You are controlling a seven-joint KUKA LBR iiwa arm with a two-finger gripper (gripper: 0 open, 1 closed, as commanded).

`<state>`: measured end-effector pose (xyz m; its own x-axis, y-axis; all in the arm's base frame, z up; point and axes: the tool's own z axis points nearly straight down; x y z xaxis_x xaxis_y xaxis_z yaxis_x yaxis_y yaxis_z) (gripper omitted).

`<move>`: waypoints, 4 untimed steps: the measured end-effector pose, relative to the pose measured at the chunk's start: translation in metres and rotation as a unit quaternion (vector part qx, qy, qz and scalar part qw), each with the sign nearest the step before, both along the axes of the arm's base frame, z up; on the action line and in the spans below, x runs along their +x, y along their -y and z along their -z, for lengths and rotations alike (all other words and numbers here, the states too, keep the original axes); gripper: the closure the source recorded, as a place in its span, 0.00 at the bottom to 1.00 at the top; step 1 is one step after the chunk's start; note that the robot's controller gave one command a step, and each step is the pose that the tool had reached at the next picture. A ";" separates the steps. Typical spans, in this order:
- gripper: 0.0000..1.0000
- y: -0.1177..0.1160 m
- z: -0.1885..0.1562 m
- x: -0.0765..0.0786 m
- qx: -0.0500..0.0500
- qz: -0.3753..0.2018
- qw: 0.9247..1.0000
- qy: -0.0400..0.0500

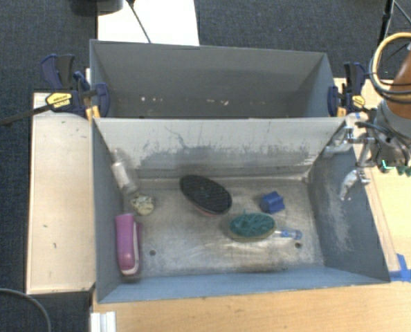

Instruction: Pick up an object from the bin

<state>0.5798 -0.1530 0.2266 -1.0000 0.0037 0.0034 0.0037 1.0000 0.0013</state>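
Observation:
My gripper (349, 180) hangs over the bin's right sloping wall, above the floor and apart from every loose thing. Closest to it are a small blue block (271, 202) and a green oval scrubber (252, 225), both on the floor right of centre. A thin clear piece with a blue tip (289, 235) sticks out from the scrubber's right side. A black oval brush (205, 194) lies in the middle of the floor, left of the block. Nothing shows in the gripper.
Along the left wall lie a pink elongated bottle-like thing (127, 244), a small pale crumpled lump (143, 204) and a greyish tube (122, 175). The arm with its orange cover and cables stands over the right rim.

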 end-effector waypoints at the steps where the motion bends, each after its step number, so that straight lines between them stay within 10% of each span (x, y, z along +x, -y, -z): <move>1: 0.00 -0.072 0.085 -0.018 0.001 -0.117 0.993 0.001; 2: 0.00 -0.116 0.141 0.000 0.001 -0.124 0.992 0.001; 3: 1.00 -0.112 0.138 -0.001 0.000 -0.124 0.992 0.003; 4: 1.00 -0.136 -0.018 -0.022 -0.001 -0.113 0.994 0.007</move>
